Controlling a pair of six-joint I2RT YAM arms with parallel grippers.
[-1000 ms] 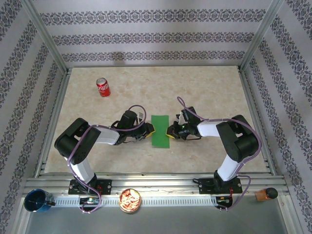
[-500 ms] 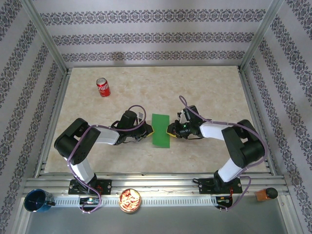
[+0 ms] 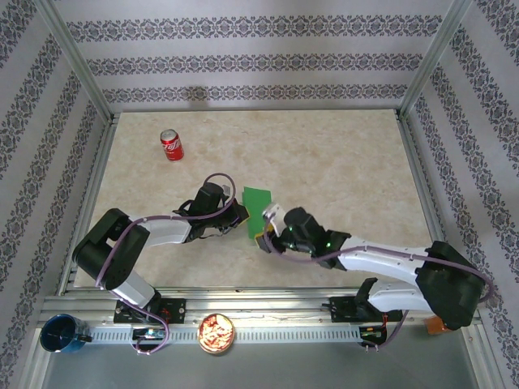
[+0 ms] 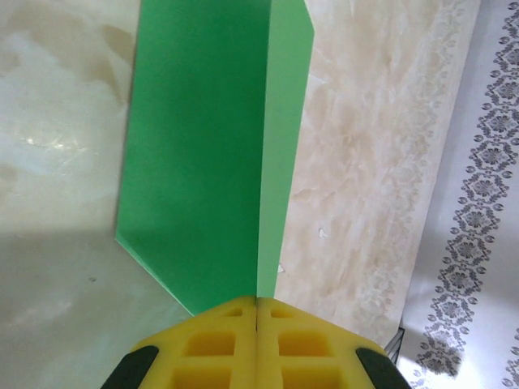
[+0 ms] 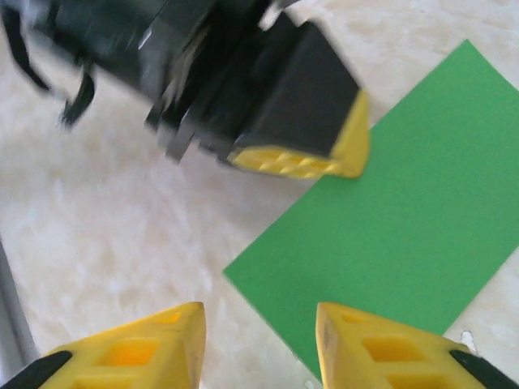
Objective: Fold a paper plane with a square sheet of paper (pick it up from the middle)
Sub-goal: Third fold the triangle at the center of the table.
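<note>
The green paper sheet, folded to a narrow rectangle, lies on the marbled surface, to the right of the red soda can and nearer to my bases than the can. A second ago it sat a little farther right of the can and squarer to the surface edge. Now it has slid a touch toward the can and stands slightly tilted, and my right hand covers its near end from above.

My left hand is at the sheet's can-side edge. Its yellow pads are pressed together with the paper running into the seam between them, so it is clamped on the sheet. In my left wrist view a lighter strip of the green runs along one side of a straight line that leads into that seam. I cannot tell whether that strip is a raised layer.

My right hand has moved the most. Earlier it reached in from the side of the sheet away from the can, and now its arm lies low across the near surface, with the hand at the sheet's near end. Its fingers stand apart and hold nothing, with the sheet's near corner below the gap between them.

The can stands upright where it was, well apart from both hands.
</note>
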